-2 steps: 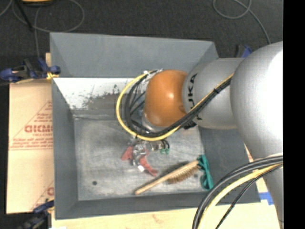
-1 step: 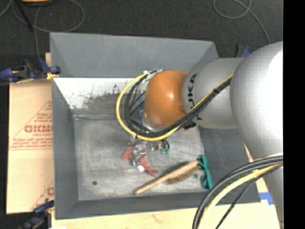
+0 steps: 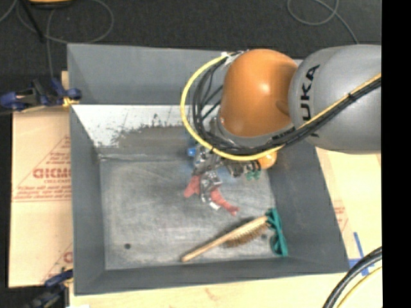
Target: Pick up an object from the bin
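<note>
Tool (image 3: 207,182) directly over red-handled item (image 3: 225,205) at centre of bin (image 3: 87,197), grip state impossible to tell

soft even light, sheen on bin wall (image 3: 128,117)

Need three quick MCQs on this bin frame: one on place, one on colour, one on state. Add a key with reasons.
1. Where does the brush lie in the bin?
A) along the far wall
B) on the floor by the wall at the view's bottom
C) across the rim

2. What colour is the plastic piece at the brush's bristle end?
A) green
B) yellow
C) white

3. How does the brush stand relative to the pincer?
A) clamped in it
B) lying flat, apart from it
C) propped upright against it

Key:
1 B, it lies slantwise close to that wall.
2 A, it shows green right beside the bristles.
3 B, the pincer is at the bin's middle over red pieces, with bare floor between it and the brush.
</note>
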Controlling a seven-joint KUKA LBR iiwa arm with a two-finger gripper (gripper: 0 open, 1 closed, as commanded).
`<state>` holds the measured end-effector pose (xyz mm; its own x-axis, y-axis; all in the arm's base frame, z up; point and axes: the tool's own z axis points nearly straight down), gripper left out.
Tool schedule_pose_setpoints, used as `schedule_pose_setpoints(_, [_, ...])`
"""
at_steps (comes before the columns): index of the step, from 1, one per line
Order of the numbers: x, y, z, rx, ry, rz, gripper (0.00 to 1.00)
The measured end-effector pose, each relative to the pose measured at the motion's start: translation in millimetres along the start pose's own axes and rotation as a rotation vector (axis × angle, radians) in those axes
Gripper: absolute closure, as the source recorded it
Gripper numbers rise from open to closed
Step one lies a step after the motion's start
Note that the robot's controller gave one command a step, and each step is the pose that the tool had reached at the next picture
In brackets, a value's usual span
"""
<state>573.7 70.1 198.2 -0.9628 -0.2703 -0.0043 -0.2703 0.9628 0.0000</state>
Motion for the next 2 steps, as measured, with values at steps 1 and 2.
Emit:
schedule_pose_setpoints(1, [0.1, 0.4, 0.2, -0.001, 0.001, 0.001, 1.0])
schedule_pose_setpoints(2, [26.3, 17.1, -24.6, 0.0, 0.012, -0.106, 1.0])
